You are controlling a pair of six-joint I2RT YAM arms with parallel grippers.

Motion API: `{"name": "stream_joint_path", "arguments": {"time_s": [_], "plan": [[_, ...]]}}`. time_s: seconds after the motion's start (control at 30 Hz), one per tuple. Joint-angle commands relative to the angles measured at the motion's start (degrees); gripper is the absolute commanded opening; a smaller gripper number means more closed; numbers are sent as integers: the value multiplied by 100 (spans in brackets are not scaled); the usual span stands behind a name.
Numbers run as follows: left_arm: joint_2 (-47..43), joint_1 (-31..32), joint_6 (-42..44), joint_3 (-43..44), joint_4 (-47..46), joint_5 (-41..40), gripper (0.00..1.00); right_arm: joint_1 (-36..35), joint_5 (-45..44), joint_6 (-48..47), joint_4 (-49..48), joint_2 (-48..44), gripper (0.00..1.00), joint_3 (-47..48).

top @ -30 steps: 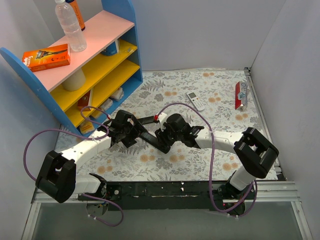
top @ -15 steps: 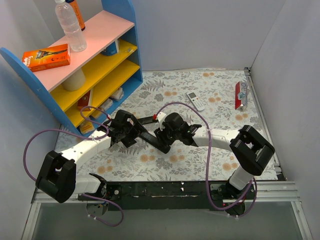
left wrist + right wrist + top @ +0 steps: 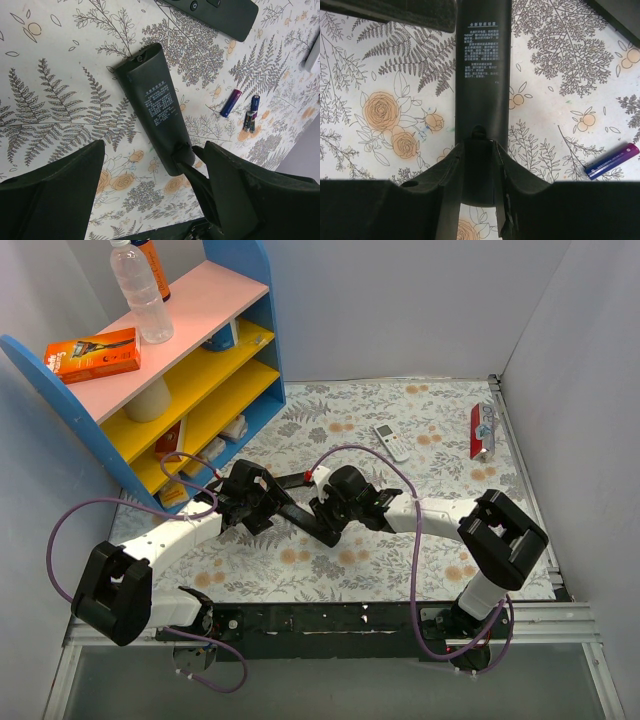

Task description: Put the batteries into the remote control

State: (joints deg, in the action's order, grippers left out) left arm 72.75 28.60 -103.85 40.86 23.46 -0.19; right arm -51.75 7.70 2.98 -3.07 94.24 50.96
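Note:
The black remote control (image 3: 155, 107) lies back up on the floral mat, its printed label showing. It also shows in the right wrist view (image 3: 482, 75) and in the top view (image 3: 300, 512). My right gripper (image 3: 479, 167) is shut on its near end. My left gripper (image 3: 155, 147) is open wide, its fingers (image 3: 60, 195) above the other end without touching it. Three batteries lie on the mat beside the remote: a purple-blue one (image 3: 230, 103) and two more (image 3: 251, 114). One battery (image 3: 612, 161) shows in the right wrist view.
A second black bar (image 3: 215, 12) lies just beyond the remote. A small white remote (image 3: 392, 442) and a red pack (image 3: 482, 430) lie at the back right. A blue and yellow shelf (image 3: 170, 370) stands at the back left.
My right arm has edged slightly left at the remote. The left arm and the remote look unmoved.

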Motion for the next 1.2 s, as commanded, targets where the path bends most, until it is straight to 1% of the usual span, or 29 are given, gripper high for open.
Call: {"name": "stream_joint_path", "arguments": {"time_s": [0.0,0.2,0.3,0.4,0.5,0.6,0.93,1.17], "plan": [[-51,-47,85,-8,-70,10,81,24,179,-131,-44,60,34,195],[-59,-47,76,-8,-70,10,81,15,223,-228,-53,16,34,99],[-68,-47,84,1,-61,10,81,15,205,-176,-167,-150,34,-24],[-94,-47,76,1,-52,10,81,15,91,-88,-282,-370,35,-112],[-86,-47,76,-8,-70,10,81,24,-190,-79,-177,-520,35,-78],[-94,-47,58,-8,-70,10,81,24,-357,-52,-62,-424,35,-16],[-209,-47,76,-34,-44,10,81,33,-226,1,-132,165,35,90],[-288,-47,84,-17,-61,1,81,24,-287,-26,140,473,34,55]]}}
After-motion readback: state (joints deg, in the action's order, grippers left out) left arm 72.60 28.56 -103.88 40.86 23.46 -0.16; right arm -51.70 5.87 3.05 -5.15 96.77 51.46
